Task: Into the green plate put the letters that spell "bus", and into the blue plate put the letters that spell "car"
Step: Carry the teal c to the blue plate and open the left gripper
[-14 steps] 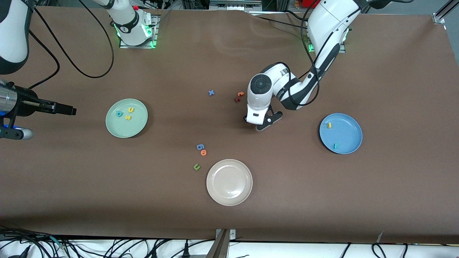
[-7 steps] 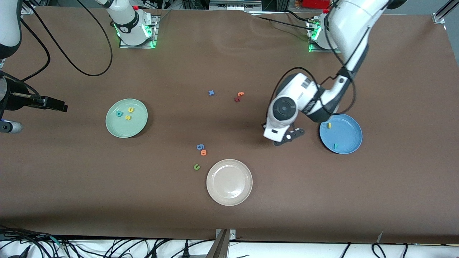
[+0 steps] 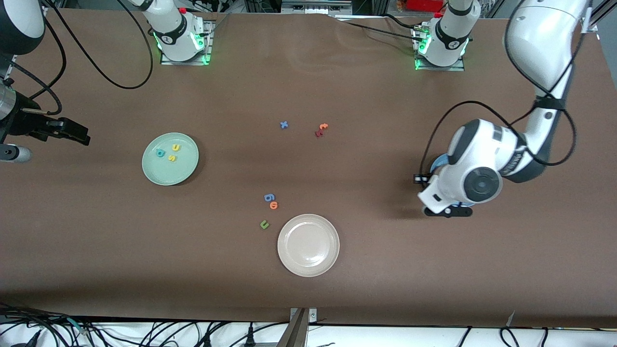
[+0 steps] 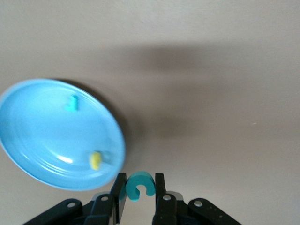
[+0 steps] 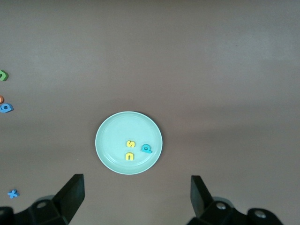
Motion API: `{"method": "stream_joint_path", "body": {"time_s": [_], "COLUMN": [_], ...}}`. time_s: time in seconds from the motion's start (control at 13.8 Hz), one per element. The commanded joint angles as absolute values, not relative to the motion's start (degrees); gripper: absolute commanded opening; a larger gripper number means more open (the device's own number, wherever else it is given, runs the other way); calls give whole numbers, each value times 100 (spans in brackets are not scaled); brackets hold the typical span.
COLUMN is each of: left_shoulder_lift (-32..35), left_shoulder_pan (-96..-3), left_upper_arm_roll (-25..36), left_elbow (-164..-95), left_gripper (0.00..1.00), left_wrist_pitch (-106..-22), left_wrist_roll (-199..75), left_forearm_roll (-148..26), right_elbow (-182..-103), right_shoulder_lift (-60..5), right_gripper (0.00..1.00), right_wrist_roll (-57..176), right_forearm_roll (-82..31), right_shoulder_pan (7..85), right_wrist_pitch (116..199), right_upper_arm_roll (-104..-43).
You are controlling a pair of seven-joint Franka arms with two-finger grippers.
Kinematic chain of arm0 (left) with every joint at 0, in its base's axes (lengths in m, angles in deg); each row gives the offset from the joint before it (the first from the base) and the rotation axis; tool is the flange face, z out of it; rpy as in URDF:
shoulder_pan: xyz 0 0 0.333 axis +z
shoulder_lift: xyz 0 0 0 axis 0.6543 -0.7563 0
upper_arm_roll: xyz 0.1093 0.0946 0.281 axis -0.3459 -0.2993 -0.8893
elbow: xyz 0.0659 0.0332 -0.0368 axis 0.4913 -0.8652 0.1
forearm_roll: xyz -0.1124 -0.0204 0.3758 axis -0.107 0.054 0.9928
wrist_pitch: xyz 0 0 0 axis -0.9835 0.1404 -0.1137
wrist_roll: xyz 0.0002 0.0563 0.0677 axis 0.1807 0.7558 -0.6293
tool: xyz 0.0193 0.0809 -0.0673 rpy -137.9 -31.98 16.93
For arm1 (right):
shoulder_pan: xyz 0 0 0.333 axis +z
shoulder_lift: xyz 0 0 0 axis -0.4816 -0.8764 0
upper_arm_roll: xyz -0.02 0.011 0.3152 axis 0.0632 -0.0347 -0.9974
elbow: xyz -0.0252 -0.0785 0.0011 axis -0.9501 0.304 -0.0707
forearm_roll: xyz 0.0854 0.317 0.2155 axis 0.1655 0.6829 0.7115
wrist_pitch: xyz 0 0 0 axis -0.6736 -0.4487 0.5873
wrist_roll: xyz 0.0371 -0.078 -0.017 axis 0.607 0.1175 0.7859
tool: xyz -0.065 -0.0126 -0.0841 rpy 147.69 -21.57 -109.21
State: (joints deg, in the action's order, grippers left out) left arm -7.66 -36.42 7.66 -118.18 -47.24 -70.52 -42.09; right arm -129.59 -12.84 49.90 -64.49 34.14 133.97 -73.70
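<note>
My left gripper is shut on the teal "c" and hangs just past the rim of the blue plate. In that plate lie the teal "r" and the yellow "a". In the front view the left hand covers nearly all of this plate. The green plate holds the teal "b", yellow "u" and yellow "s". My right gripper waits open over the right arm's end of the table, with nothing between its fingers.
A beige plate sits nearest the front camera. Beside it lie an olive "u", an orange "o" and a blue "6". A blue "x", an orange "t" and a dark red letter lie mid-table.
The left arm has carried the teal "c" from the middle of the table to the blue plate. The right gripper has drawn back slightly toward the table's end.
</note>
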Motion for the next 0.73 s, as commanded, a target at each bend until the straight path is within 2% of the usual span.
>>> {"method": "stream_joint_path", "body": {"time_s": [0.0,0.36,0.65], "left_shoulder_lift": [-793,-1083,-1032], "left_shoulder_pan": [-3341,-3041,-2821], "left_upper_arm_roll": [784,784,784], "left_elbow": [-11826,-11949,-12571], "left_gripper": [19,19,21], "left_wrist_pitch": [-4686,-5168,-5976], "left_wrist_roll": [-6171,-5756,-5677], "left_forearm_roll": [-4020,-3361,-3333], "right_elbow": [-13133,-13133,-13133], "right_shoulder_lift": [-1231,-1204,-1213], "right_gripper": [100,100,100], "right_wrist_roll": [4969,5013,5021], "right_forearm_roll": [-6582,-6582,-6565], "right_shoulder_pan": [3353,3327,3327], "right_wrist_pitch": [13535,13500,13561], "right_upper_arm_roll": [-7494,-7442,-7432]}}
